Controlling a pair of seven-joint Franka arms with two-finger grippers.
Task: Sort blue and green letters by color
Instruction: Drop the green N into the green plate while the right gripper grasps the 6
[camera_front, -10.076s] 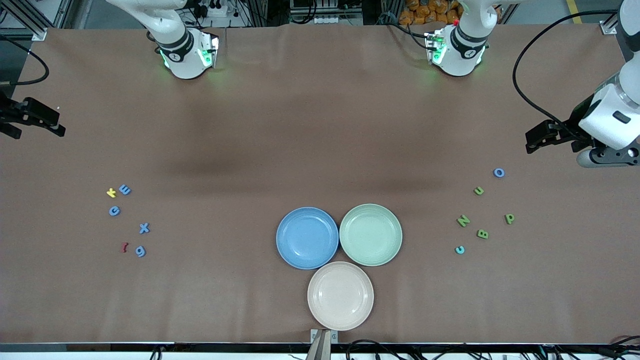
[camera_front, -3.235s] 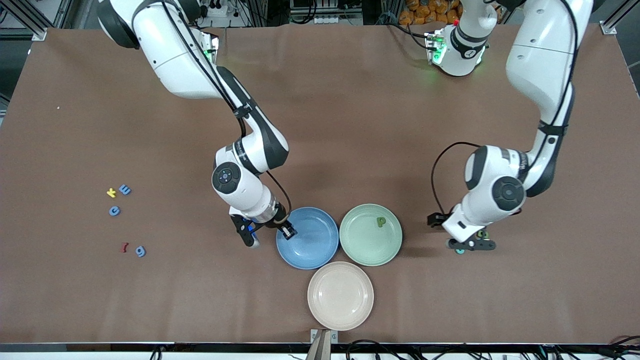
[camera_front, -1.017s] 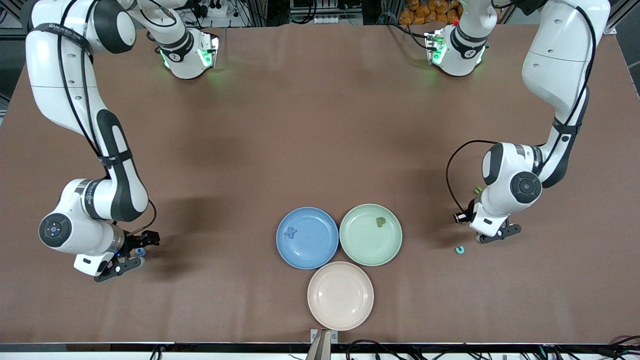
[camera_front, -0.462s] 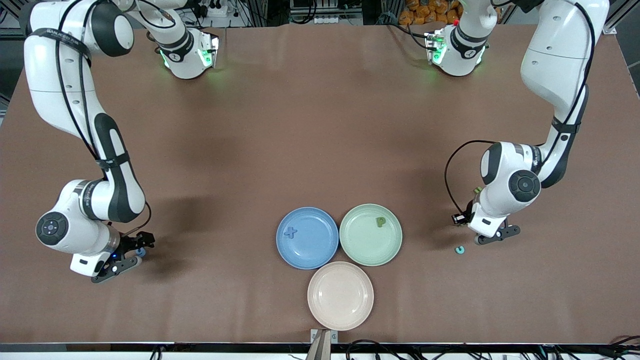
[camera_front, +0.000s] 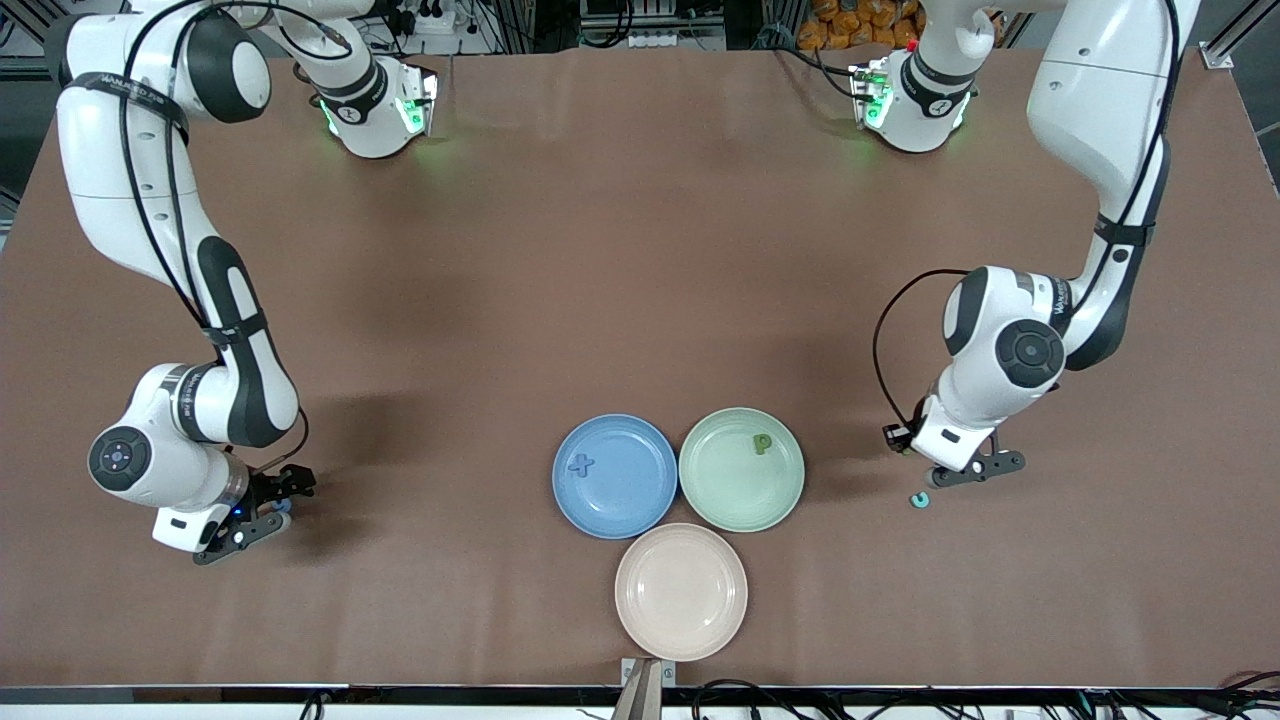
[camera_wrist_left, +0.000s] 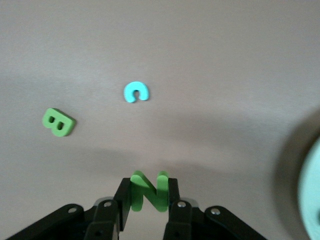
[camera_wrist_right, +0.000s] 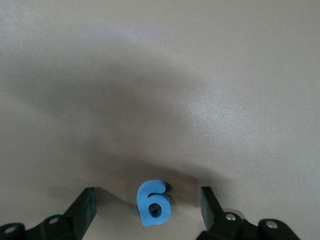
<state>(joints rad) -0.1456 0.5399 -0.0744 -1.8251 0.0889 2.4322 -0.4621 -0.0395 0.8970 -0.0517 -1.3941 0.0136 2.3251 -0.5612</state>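
Brown paper-covered table (camera_front: 640, 250). Left gripper (camera_wrist_left: 148, 200) clamps a green foam letter N (camera_wrist_left: 148, 191) above the table, near a green foam letter B (camera_wrist_left: 58, 122). Right gripper (camera_wrist_right: 147, 207), fingers spread, straddles a blue foam g-shaped piece (camera_wrist_right: 152, 202) toward the right arm's end.

even overhead light, soft shadows, blurry wrist views.

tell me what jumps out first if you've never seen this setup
Three plates sit clustered near the front camera: a blue plate holding a blue X, a green plate holding a green P, and a bare beige plate. The left gripper pinches a green N, while the right gripper straddles a blue piece on the table.
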